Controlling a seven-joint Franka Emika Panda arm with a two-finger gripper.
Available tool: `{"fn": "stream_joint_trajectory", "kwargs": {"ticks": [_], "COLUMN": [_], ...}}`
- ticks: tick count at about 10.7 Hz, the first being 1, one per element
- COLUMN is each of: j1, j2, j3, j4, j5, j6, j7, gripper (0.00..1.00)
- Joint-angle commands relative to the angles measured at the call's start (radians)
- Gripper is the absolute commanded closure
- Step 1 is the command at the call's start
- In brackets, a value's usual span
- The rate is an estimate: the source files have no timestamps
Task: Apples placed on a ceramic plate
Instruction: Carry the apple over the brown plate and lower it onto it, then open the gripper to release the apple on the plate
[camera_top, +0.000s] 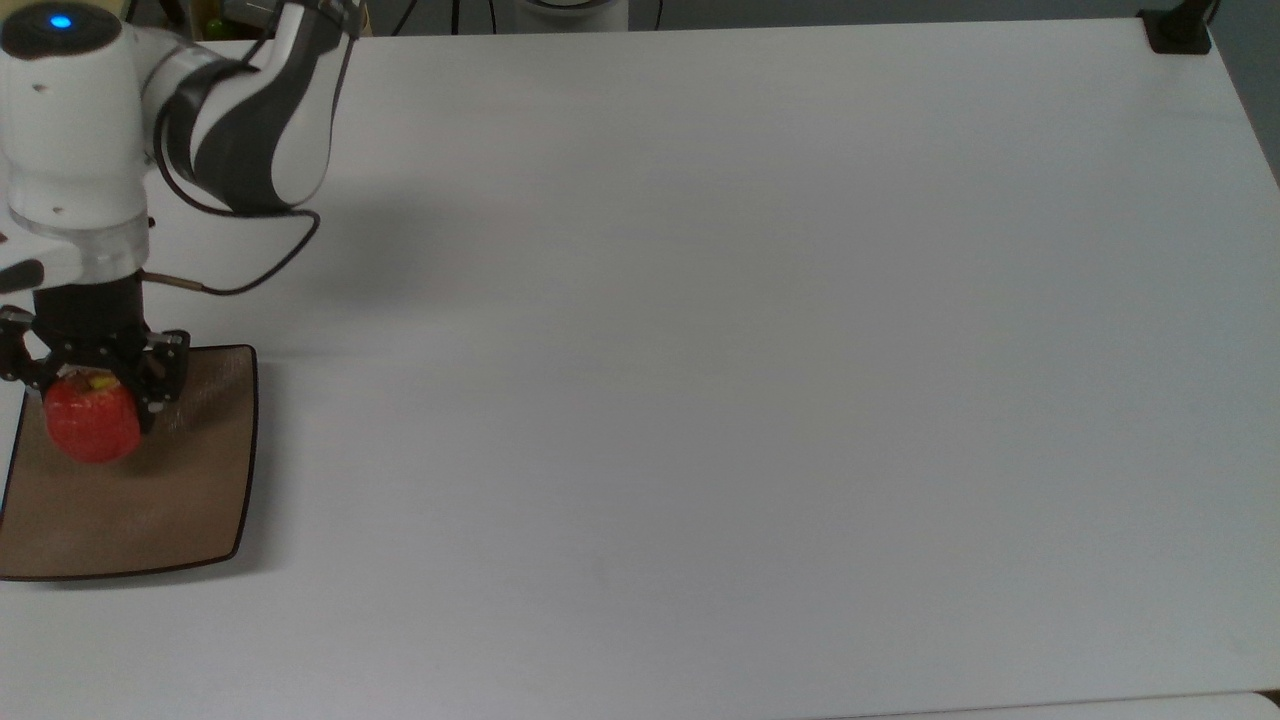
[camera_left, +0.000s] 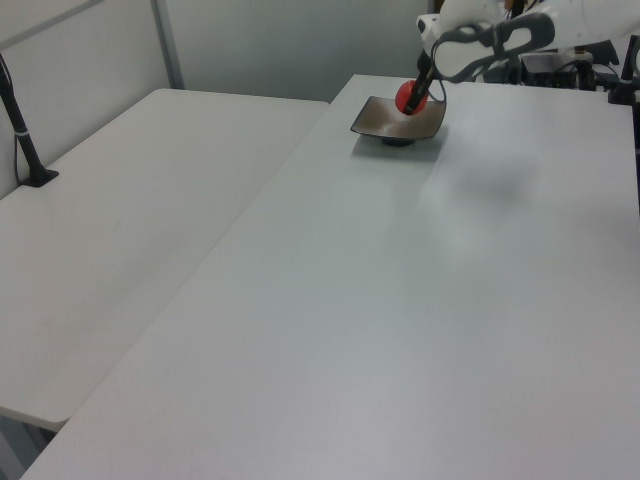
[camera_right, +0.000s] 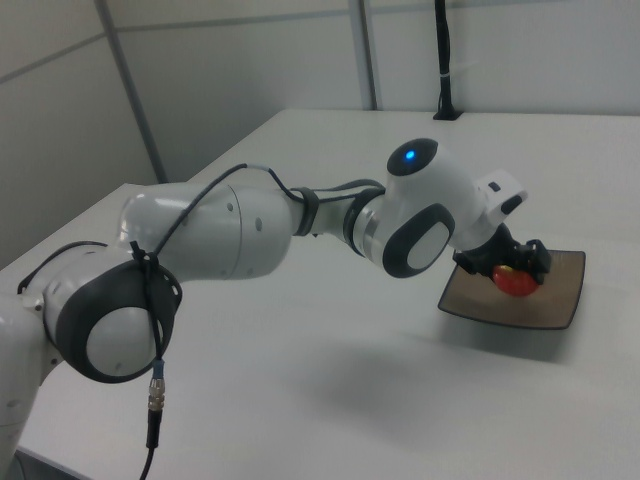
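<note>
1. The gripper (camera_top: 92, 385) is closed on the red apple (camera_top: 93, 428), its black fingers (camera_top: 160, 378) clamped against the fruit's upper sides; the yellow-green stem dimple shows between them in the top view.

2. In the top view the apple sits toward the 10 o'clock part of the square tan-brown ceramic plate (camera_top: 180, 500), inside the dark rim. The plate itself lies at about 8 o'clock on the white table (camera_top: 700, 350), touching the top view's left edge.

3. In the right view the apple (camera_right: 515, 281) appears low over the plate (camera_right: 555, 300), near the plate's middle and toward the side nearest the arm. Whether it already touches the glaze or hangs just above it I cannot tell. The left view places the apple (camera_left: 408, 96) at the plate's (camera_left: 378, 118) 12 o'clock edge, beneath the arm's wrist.

4. Judged from this, the step in hand is the placing: transport looks finished, and the fruit is being lowered or is set down.

5. The next move seems to call for a short, straight descent until the apple bears on the plate, then a gentle opening of the jaws and a vertical lift clear.

6. The risk, as I judge it, is rolling: the plate dips toward its centre and the apple is round, so an early release could send it wandering.
</note>
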Motion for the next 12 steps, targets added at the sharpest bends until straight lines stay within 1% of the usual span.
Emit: {"fn": "stream_joint_trajectory", "kwargs": {"ticks": [1,2,3,4,5,6,9,10,12], "j1": [0.004,0.004,0.004,0.004,0.005,0.008,0.008,0.008,0.01], "j2": [0.068,0.069,0.069,0.069,0.069,0.069,0.059,0.034,-0.053], "j3": [0.012,0.022,0.032,0.036,0.038,0.038,0.038,0.038,0.038], "j4": [0.043,0.04,0.037,0.032,0.028,0.024,0.012,0.008,-0.052], "j5": [0.016,0.016,0.018,0.016,0.016,0.012,0.002,-0.002,-0.011], "j6": [0.068,0.07,0.07,0.07,0.073,0.074,0.074,0.071,0.061], "j7": [0.041,0.05,0.079,0.117,0.124,0.121,0.121,0.121,0.122], "gripper": [0.98,0.93,0.82,0.56,0.25,0.0,0.0,0.0,0.0]}}
